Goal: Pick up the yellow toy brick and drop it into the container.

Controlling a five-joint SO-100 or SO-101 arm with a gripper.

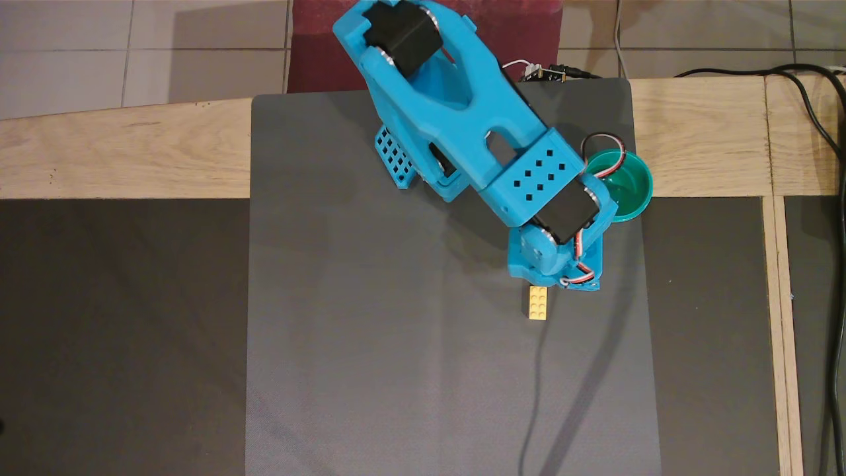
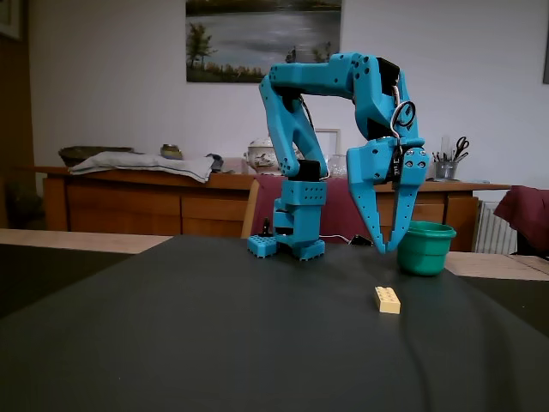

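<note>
The yellow toy brick [image 1: 538, 303] lies flat on the grey mat, studs up; it also shows in the fixed view [image 2: 388, 299]. The teal-green cup [image 1: 631, 185] stands upright at the mat's right edge, partly covered by the arm in the overhead view, and shows whole in the fixed view [image 2: 426, 247]. My blue gripper [image 2: 386, 249] points straight down, its fingertips together and empty, raised above the mat just behind the brick and left of the cup. In the overhead view the wrist housing [image 1: 555, 264] hides the fingertips.
The arm's base [image 1: 396, 158] stands at the mat's far side. The grey mat [image 1: 396, 344] lies on a wooden-framed table [image 1: 119, 152]. Black cables [image 1: 819, 125] run along the right edge. A sideboard [image 2: 154, 202] stands behind.
</note>
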